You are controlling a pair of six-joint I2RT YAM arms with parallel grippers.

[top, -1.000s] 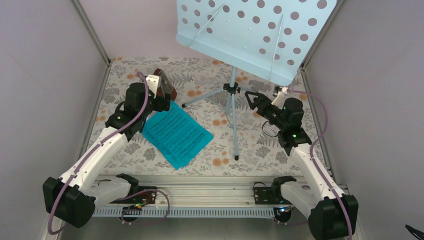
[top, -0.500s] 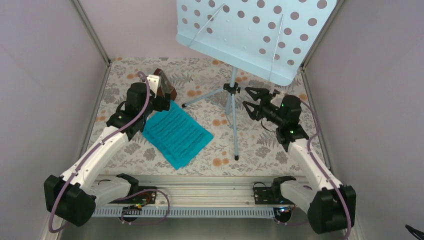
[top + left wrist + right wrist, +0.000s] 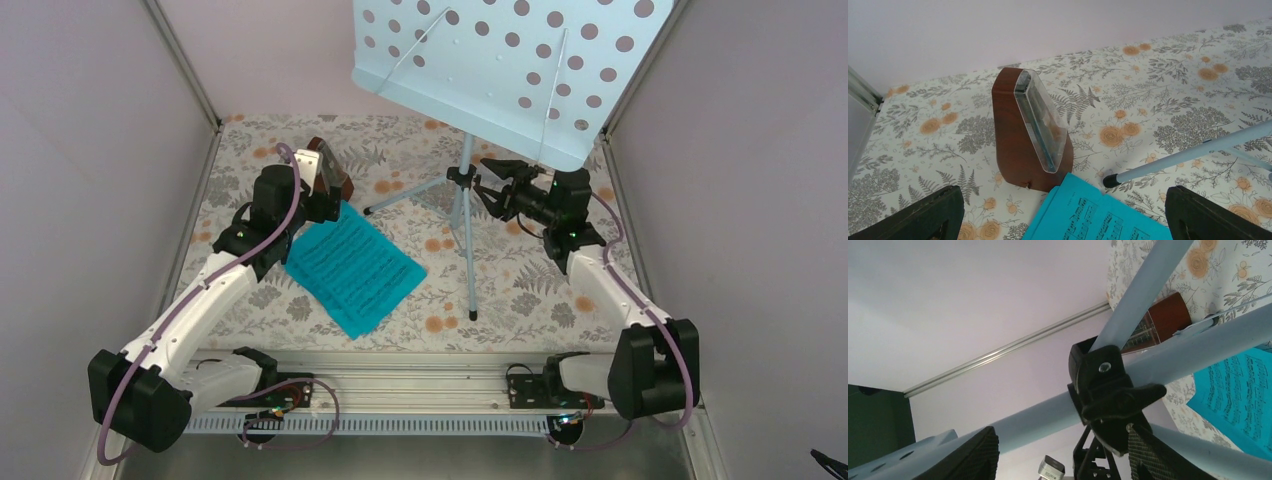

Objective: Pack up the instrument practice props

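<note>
— Reddish-brown metronome (image 3: 330, 172): location?
— Far-left part of the floral surface (image 3: 540, 290), standing on its base, with a clear cover over its front. It is free of both tools.

— Left tool (image 3: 322, 203)?
— Just short of the metronome and pointed at it. The fingers (image 3: 923, 217) are spread wide with nothing in them. In the wrist view the metronome stands ahead of the gap, not inside it.

— Sheet (image 3: 355, 265)?
— Teal, printed with music, lying flat on the surface between the left arm (image 3: 200, 300) and the stand's legs. Its far corner is just beside the metronome's base. One leg's black foot (image 3: 1108, 180) is just beside its far edge.

— Stand (image 3: 500, 70)?
— Pale blue, perforated and tilted, raised high at the far side. A silver pole (image 3: 465, 160) runs down to a black hub (image 3: 1103, 390), and silver legs (image 3: 470, 260) splay from there onto the surface.

— Right tool (image 3: 487, 182)?
— Raised off the surface at hub height, right of the pole, pointing left. The fingers (image 3: 973, 455) are spread apart, and the wrist view shows the hub in the gap between them. I cannot tell whether either pad touches the stand.
</note>
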